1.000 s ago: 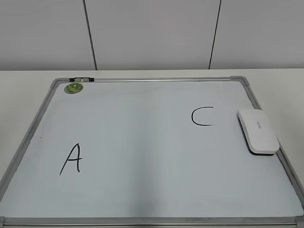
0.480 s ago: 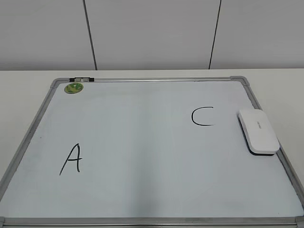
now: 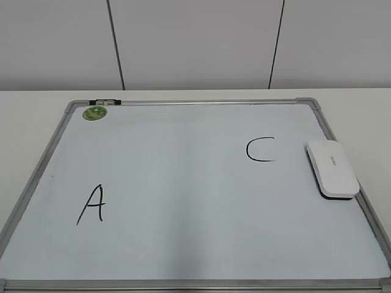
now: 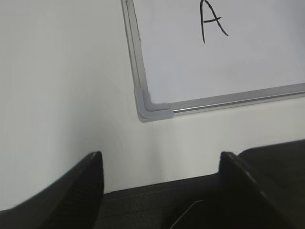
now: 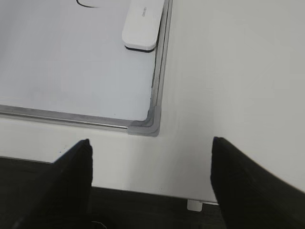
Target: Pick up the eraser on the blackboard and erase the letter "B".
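The blackboard (image 3: 183, 183) is a white board with a silver frame, lying flat on the table. The white eraser (image 3: 332, 168) lies on its right edge, beside the black "C" (image 3: 260, 149); it also shows in the right wrist view (image 5: 142, 24). A black "A" (image 3: 91, 204) is at the lower left, also in the left wrist view (image 4: 212, 20). No letter "B" shows on the board. My left gripper (image 4: 162, 160) is open and empty over the table's front edge, near the board's front left corner (image 4: 150, 107). My right gripper (image 5: 151, 145) is open and empty near the front right corner (image 5: 145, 124).
A round green sticker (image 3: 95, 113) sits at the board's far left corner. White table (image 3: 360, 116) surrounds the board, with a grey panelled wall (image 3: 195, 43) behind. A dark surface lies below the table's front edge in both wrist views.
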